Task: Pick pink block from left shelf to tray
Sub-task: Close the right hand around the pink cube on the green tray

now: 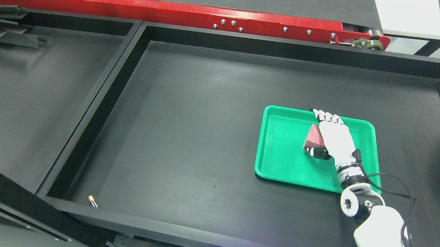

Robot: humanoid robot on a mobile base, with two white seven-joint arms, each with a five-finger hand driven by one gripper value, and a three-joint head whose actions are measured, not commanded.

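Placement step in hand: right hand [329,137] open at the pink block [313,139], fingers straight, low over the green tray [279,158]; next move calls for withdrawing clear

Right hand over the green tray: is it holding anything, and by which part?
The right hand is open at the pink block, holding nothing, over the green tray, thumb on the block's near end, fingers over its far side.
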